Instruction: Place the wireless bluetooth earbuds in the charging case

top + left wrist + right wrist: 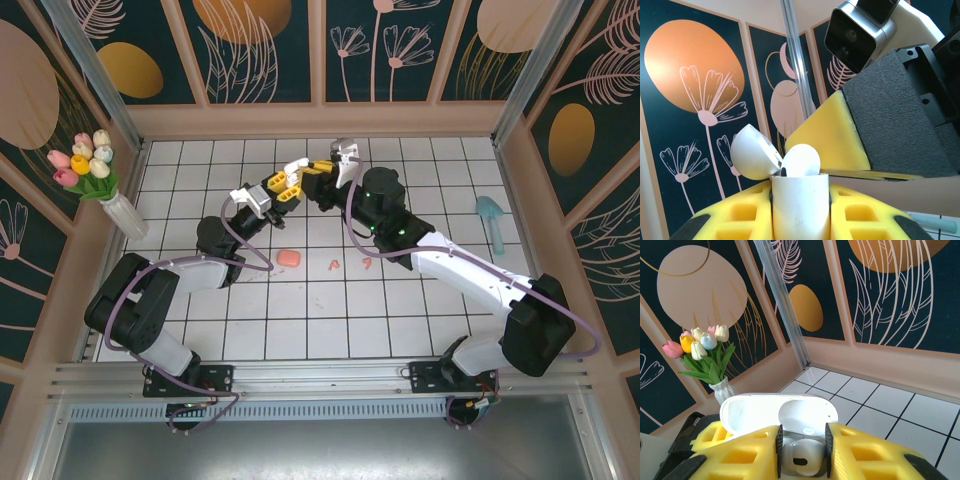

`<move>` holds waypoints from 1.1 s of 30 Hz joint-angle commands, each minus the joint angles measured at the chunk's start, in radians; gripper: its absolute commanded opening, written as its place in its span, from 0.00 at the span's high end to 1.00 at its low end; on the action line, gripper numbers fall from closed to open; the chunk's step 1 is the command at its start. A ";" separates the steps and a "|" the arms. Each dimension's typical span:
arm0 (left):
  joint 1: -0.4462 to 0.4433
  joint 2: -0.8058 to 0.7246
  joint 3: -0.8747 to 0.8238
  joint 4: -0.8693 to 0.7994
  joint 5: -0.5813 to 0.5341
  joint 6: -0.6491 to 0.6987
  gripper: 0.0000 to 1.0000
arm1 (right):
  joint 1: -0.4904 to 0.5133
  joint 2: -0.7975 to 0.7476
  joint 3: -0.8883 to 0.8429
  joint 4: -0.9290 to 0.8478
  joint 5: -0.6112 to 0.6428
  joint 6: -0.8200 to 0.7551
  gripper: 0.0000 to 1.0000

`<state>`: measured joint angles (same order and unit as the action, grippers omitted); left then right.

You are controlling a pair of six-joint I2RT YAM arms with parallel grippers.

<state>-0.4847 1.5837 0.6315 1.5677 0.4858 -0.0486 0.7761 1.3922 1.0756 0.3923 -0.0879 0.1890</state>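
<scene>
— Above the table's far middle, what's the left gripper doing?
— Clamped tight on the open white charging case.
— And the right gripper?
— Its fingers flank a white earbud at the case's mouth; gripping or not, I can't tell. Two salmon-pink earbuds lie mid-table.

I am holding the white charging case upright in my left claw, and its rounded lid is standing open to one side. My right claw has its fingers on either side of a white earbud at the case's open top. Two salmon-pink earbuds, one and another, are lying apart on the white tiles, near a closed salmon-pink case.
</scene>
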 commanded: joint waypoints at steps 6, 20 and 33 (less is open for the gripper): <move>-0.003 0.015 0.036 0.118 -0.006 -0.039 1.00 | 0.006 -0.018 0.054 -0.067 -0.001 0.026 0.66; -0.003 0.018 0.034 0.119 -0.007 -0.041 1.00 | 0.001 0.000 0.095 -0.091 0.022 0.042 0.60; -0.003 0.024 0.038 0.118 -0.004 -0.040 1.00 | -0.019 -0.007 0.090 -0.088 0.034 0.071 0.56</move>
<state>-0.4847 1.5993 0.6365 1.5936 0.4862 -0.0731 0.7677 1.3926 1.1366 0.2867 -0.0689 0.2390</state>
